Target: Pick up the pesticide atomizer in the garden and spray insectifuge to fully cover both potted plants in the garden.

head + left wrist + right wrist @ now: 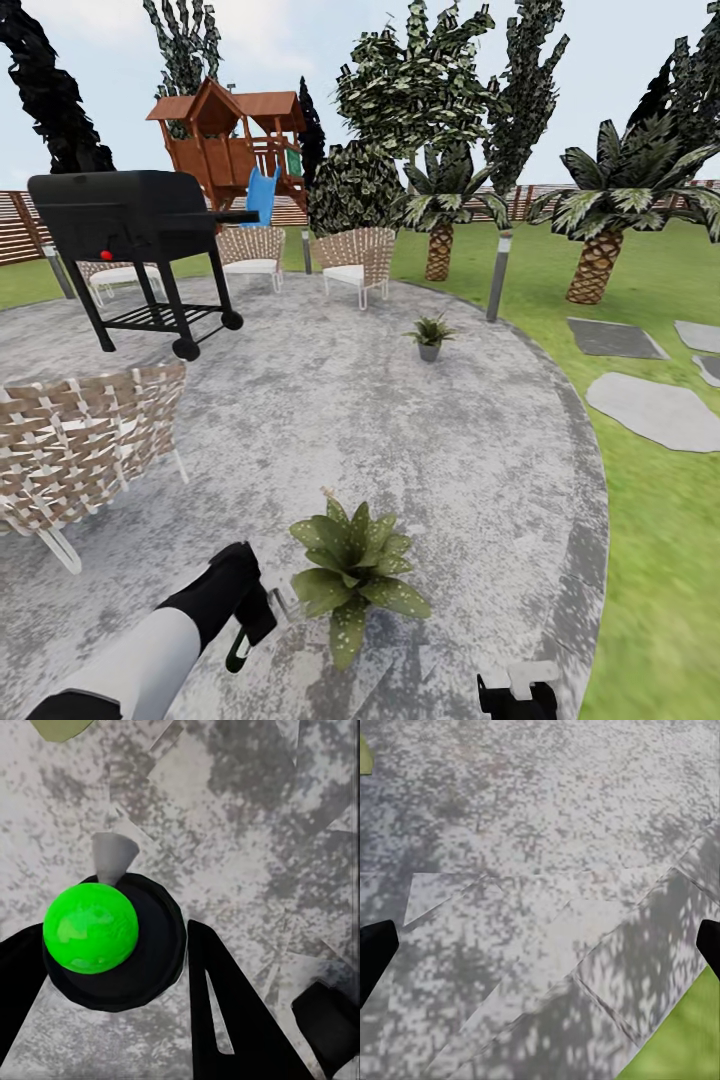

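My left gripper (250, 610) is shut on the pesticide atomizer (240, 648), a slim dark bottle hanging low over the grey patio. It sits just left of the near potted plant (355, 570), a speckled green rosette. In the left wrist view the atomizer (94, 930) shows from above: bright green cap, black body, grey nozzle (112, 859), with black fingers (225, 1012) on both sides. The second potted plant (430, 335) stands in its grey pot farther back on the patio. My right gripper (517, 692) is open over bare paving at the lower edge, its fingertips (375, 952) spread wide.
A wicker chair (85, 450) stands close on the left, and a black grill (130, 215) behind it. Three more chairs (355, 262), a bollard lamp (498, 275) and palms (595, 265) line the patio's far rim. Lawn and stepping stones (655, 408) lie to the right.
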### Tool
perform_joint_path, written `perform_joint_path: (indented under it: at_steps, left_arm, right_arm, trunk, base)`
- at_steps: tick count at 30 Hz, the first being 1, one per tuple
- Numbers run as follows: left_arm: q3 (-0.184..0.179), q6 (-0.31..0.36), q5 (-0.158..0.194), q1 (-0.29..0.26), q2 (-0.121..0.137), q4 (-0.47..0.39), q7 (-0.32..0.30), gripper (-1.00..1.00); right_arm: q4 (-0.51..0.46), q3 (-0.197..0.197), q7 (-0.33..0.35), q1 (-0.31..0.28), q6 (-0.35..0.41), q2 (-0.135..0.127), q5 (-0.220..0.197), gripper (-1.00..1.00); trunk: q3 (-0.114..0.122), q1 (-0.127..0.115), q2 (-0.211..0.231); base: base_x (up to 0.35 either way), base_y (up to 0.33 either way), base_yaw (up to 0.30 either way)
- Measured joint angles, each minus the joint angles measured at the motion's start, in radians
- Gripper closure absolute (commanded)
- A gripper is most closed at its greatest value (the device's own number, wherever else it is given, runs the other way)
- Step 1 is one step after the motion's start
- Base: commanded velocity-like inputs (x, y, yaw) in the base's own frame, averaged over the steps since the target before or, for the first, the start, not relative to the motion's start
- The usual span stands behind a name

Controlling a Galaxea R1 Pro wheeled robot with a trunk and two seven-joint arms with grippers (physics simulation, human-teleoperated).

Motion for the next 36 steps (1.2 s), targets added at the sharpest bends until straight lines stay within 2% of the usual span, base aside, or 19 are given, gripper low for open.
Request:
perform_joint_path:
  at_steps: [7, 15, 22, 24, 29, 36]
  left_arm:
    - [0.000, -0.011, -0.005, 0.001, -0.005, -0.012, 0.004, 1.00]
    - [0.004, -0.015, -0.001, 0.005, -0.006, 0.001, 0.004, 1.00]
    - [0.006, -0.015, 0.002, 0.009, -0.025, 0.005, 0.006, 1.00]
    - [0.005, -0.018, -0.001, 0.023, -0.025, 0.031, 0.008, 1.00]
    - [0.006, -0.048, -0.004, 0.049, -0.021, 0.054, 0.053, 1.00]
    - [0.002, -0.048, -0.005, 0.049, -0.023, 0.042, 0.060, 1.00]
  right_arm:
    - [0.000, 0.000, -0.001, 0.000, 0.000, 0.000, -0.001, -1.00]
    - [0.000, -0.001, -0.002, 0.000, 0.000, 0.000, -0.001, -1.00]
    - [0.000, 0.000, -0.002, 0.000, 0.000, 0.000, -0.001, -1.00]
    - [0.000, 0.000, -0.002, 0.000, 0.000, 0.000, -0.001, -1.00]
    - [0.000, 0.000, -0.002, 0.000, 0.000, 0.001, -0.001, -1.00]
    - [0.000, 0.000, -0.001, 0.000, 0.000, 0.001, -0.001, -1.00]
  trunk:
    - [0.000, 0.000, 0.000]
    - [0.000, 0.000, 0.000]
    - [0.000, 0.000, 0.000]
    - [0.000, 0.000, 0.000]
    - [0.000, 0.000, 0.000]
    - [0.000, 0.000, 0.000]
  base:
    - [0.000, 0.014, -0.005]
    - [0.060, 0.171, -0.197]
    - [0.003, 0.003, -0.007]
    - [0.000, 0.000, 0.000]
    - [0.083, 0.049, 0.000]
    - [0.130, 0.252, -0.029]
